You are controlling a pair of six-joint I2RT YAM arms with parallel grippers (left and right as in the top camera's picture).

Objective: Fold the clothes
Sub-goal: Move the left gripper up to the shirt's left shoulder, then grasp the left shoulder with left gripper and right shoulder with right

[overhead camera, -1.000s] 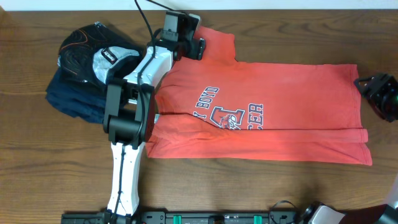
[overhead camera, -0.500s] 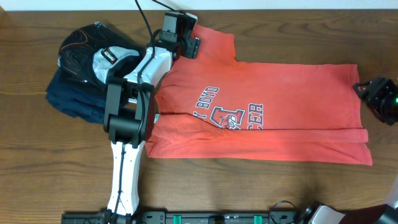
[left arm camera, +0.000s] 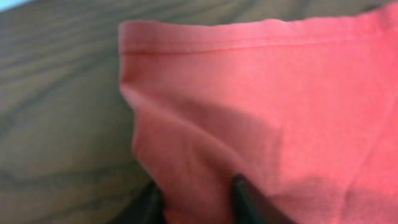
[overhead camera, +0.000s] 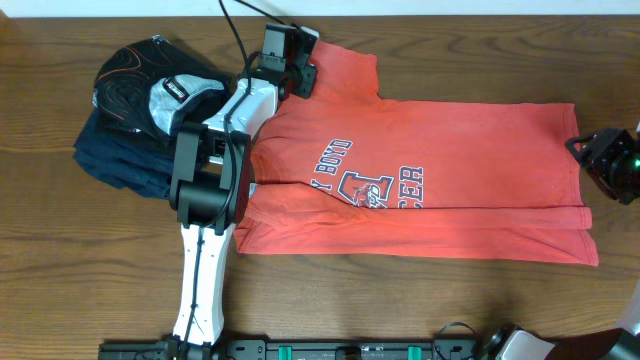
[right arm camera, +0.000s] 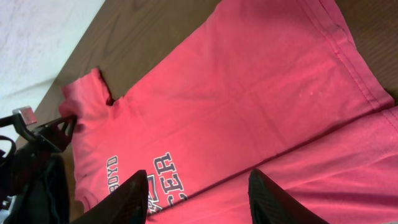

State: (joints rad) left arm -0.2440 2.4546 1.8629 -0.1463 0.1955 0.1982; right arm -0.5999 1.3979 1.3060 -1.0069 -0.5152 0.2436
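The coral-red T-shirt (overhead camera: 450, 170) lies flat on the wooden table, collar end to the left and hem to the right, with its lower edge folded up over the "SOCCER" lettering. My left gripper (overhead camera: 300, 78) is low over the far left sleeve. In the left wrist view its fingers (left arm camera: 196, 199) straddle a raised ridge of sleeve cloth (left arm camera: 280, 93) and look open. My right gripper (overhead camera: 603, 160) hovers at the shirt's right hem. In the right wrist view it (right arm camera: 199, 199) is open and empty above the shirt (right arm camera: 249, 93).
A pile of navy and black folded garments with a grey-white patterned piece (overhead camera: 140, 110) lies left of the shirt, beside the left arm. The table's far edge (overhead camera: 450, 12) runs just behind the sleeve. Bare wood (overhead camera: 420, 300) shows in front of the shirt.
My left gripper has shifted a little left and down over the sleeve. My right gripper has drifted slightly. The shirt has not visibly moved.
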